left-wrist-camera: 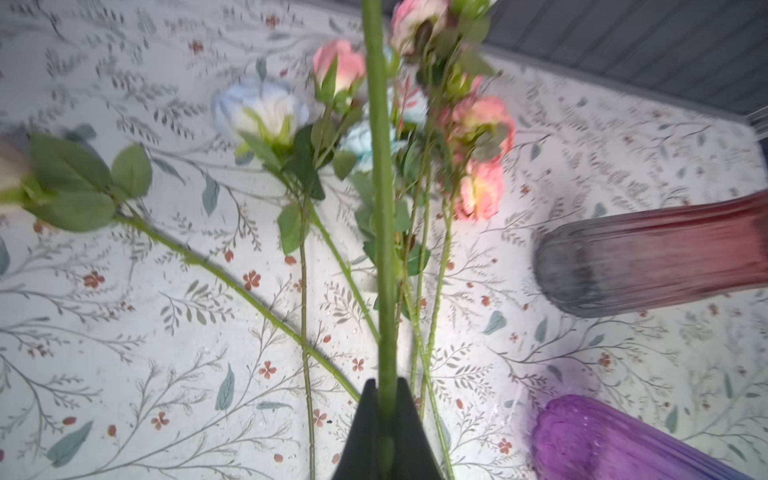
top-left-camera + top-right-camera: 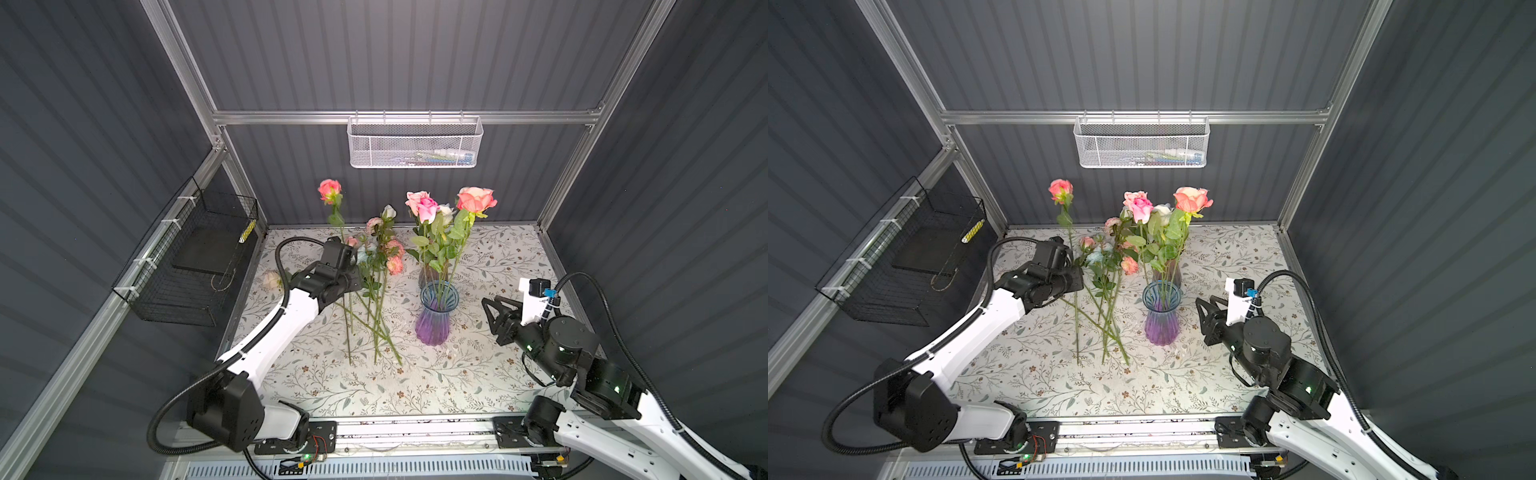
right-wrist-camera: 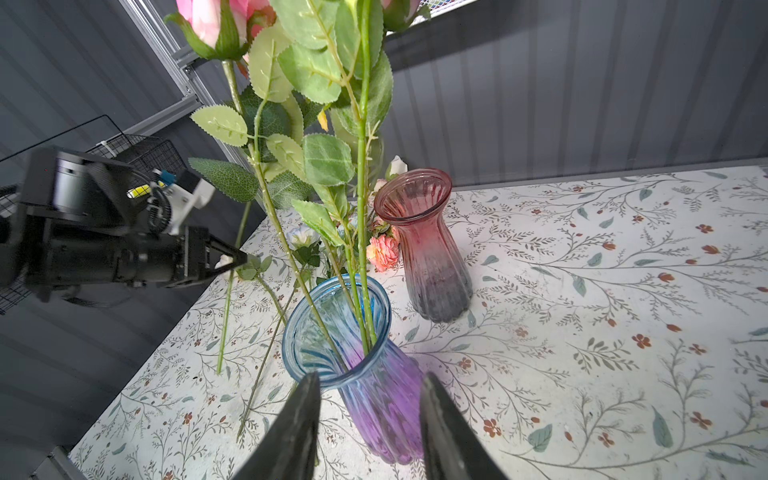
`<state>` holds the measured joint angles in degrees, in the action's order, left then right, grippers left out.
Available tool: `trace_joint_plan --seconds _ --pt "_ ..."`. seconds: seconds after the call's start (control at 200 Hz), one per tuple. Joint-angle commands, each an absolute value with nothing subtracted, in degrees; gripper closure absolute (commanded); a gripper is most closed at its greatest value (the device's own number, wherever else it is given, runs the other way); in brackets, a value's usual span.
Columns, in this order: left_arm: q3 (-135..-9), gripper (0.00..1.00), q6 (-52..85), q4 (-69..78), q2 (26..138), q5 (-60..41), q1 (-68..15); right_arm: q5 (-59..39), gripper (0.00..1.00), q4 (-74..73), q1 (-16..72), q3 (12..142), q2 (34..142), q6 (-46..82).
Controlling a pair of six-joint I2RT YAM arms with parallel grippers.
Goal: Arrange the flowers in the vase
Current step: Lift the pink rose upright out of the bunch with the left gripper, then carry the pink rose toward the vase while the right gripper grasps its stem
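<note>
Left gripper [image 1: 386,415] was pinched on the stem of a coral rose [image 2: 330,190], which stood upright. Right gripper [image 3: 370,382] was spread, gripping nothing, beside the blue-purple vase [image 2: 437,316], which held several roses [image 2: 428,208]. Remaining flowers [image 2: 380,266] lay on the table [image 2: 478,374].
</note>
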<state>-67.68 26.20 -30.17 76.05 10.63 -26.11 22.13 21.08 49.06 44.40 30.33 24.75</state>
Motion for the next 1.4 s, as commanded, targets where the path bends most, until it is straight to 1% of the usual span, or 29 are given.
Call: trace_joint_plan --seconds 0.0,0.095,0.195,0.275,0.35,0.455,0.565,0.67,0.79,0.865,1.096,1.256,1.396 --pt "-65.8 1.0 20.3 -26.2 69.9 7.1 -26.0 21.8 0.58 20.7 49.0 46.4 30.1 23.7" --pt "-60.1 1.0 16.9 -17.0 61.3 0.6 -26.2 20.9 0.58 20.7 49.0 47.7 30.9 23.1" --pt "-55.3 1.0 15.3 -8.9 53.0 -3.1 -26.8 19.9 0.57 20.3 49.1 49.6 32.4 22.2" --pt "-53.9 1.0 14.0 -5.2 49.2 -5.1 -27.9 18.9 0.56 19.4 49.0 51.0 33.7 22.0" --pt "-54.9 1.0 12.9 -4.7 48.2 -6.3 -30.1 17.3 0.56 18.2 49.0 52.9 35.4 21.7" --pt "-58.2 1.0 10.2 -6.0 48.9 -5.9 -34.4 15.4 0.56 17.3 49.0 55.7 38.0 21.4" --pt "-61.6 1.0 5.7 -7.0 50.3 -2.2 -42.1 13.2 0.56 16.0 49.1 58.6 40.5 20.8" --pt "-64.2 1.0 1.5 -6.8 53.1 2.8 -50.4 11.5 0.55 15.4 49.1 61.9 42.9 20.3" --pt "-65.6 1.0 -5.7 -5.4 57.8 13.7 -60.0 10.2 0.55 14.4 49.2 64.4 44.6 20.2" --pt "-66.1 1.0 -7.5 -3.2 59.9 16.9 -64.3 8.3 0.54 13.9 49.3 65.8 45.5 20.5" --pt "-66.4 1.0 -4.9 1.3 64.6 15.0 -65.0 1.8 0.56 11.3 49.5 67.3 46.7 22.2" --pt "-66.8 1.0 -3.2 2.0 65.9 14.3 -65.1 1.1 0.63 10.1 49.5 67.0 47.0 22.6" --pt "-66.5 1.0 -2.4 2.5 66.2 13.7 -65.1 0.4 0.64 9.1 49.5 67.8 48.3 22.6"
